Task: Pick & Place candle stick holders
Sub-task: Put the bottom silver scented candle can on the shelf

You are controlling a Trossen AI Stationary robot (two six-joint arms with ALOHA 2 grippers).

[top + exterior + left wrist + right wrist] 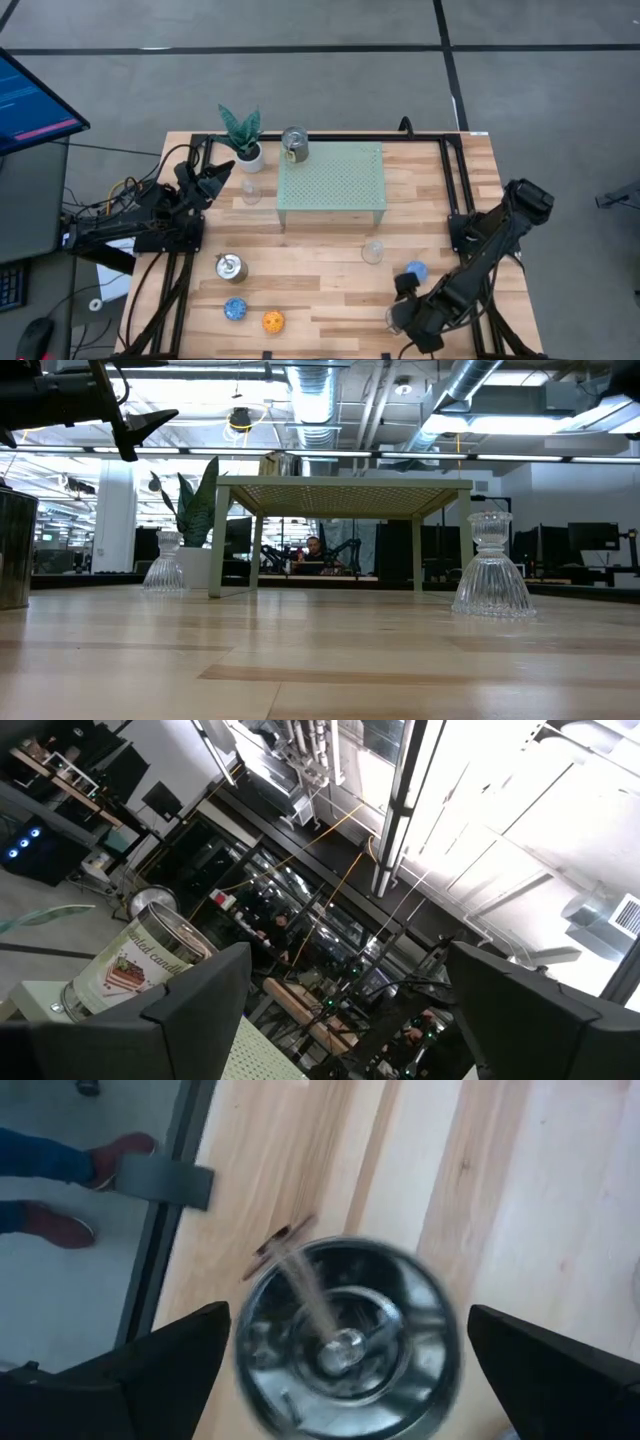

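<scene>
Looking down on the wooden table (330, 300), I see the pale green perforated stand (332, 178) near the far edge, around the middle. The left arm waits raised over the far left corner area; its gripper (218, 176) has its fingers spread wide and grasps nothing, pointing toward the stand. The right arm reaches down toward the near right corner. Its gripper (340, 1370) hangs directly above a silver holder (345, 1350), fingers released and parted to either side of it, apart from its rim.

A leafy plant in a white pot (243, 137) stands at the far edge, left of the stand. A silver tin with a printed label (294, 144) sits on the stand's far left corner. Another silver holder (230, 267) sits toward the left edge, nearer me.

One clear glass holder (250, 191) stands just beside the stand's left side, below the plant. A second glass holder (372, 251) stands on my side of the stand's right end. A blue holder (415, 271) lies just beside the right arm's wrist. Near the near edge, left of centre, a second blue holder (235, 309) and an orange holder (273, 322) sit side by side, close but not touching.
</scene>
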